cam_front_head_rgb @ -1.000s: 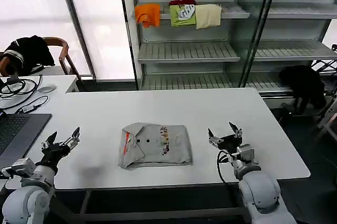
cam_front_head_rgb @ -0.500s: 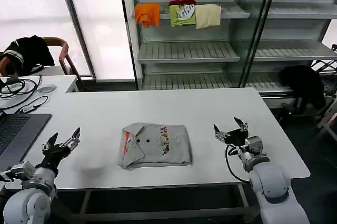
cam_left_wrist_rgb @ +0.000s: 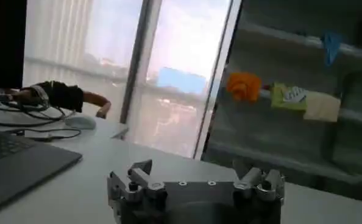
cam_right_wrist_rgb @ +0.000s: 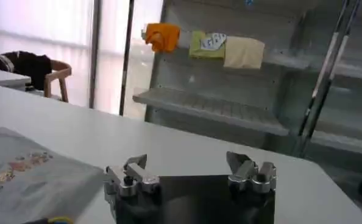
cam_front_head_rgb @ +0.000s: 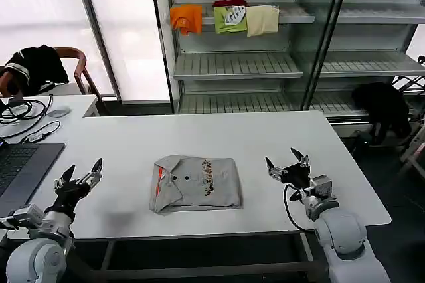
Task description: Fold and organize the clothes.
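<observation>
Your right gripper (cam_front_head_rgb: pixel 287 164) drifted out to the right vs 1 s ago, then edged back a bit toward shirt (cam_front_head_rgb: pixel 196 184).

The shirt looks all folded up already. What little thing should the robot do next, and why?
Probably slide the right pincer in toward the near edge of the grey shirt to pick it up. The shirt lies folded flat on the white table, both pincers are open and apart from it, the left pincer waiting off to the side, and folded clothes already sit on the shelf behind.
</observation>
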Robot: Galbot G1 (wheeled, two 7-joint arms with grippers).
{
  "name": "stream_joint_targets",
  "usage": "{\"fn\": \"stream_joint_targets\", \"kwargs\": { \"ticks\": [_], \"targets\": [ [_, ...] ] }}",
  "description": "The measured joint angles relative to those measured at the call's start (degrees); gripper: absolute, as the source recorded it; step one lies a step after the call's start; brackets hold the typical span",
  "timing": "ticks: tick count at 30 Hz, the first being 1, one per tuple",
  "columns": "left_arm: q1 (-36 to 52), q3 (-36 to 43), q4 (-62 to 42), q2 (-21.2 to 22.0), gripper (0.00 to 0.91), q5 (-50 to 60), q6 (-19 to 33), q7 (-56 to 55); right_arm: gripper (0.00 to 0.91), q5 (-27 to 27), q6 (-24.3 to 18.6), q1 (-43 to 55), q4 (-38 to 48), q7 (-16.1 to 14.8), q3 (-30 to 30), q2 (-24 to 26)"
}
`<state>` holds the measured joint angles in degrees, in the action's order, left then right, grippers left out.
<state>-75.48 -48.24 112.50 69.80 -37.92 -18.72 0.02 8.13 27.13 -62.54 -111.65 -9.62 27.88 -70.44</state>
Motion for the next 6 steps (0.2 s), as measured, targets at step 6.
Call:
{"fn": "stream_joint_targets", "kwargs": {
  "ticks": [6],
  "targets": [
    [0.0,0.6,-0.6,0.4,0.907,0.1,0.4,0.0,0.907,0.7,-0.3,0.0,0.5,0.1,0.1,0.1]
  ]
}}
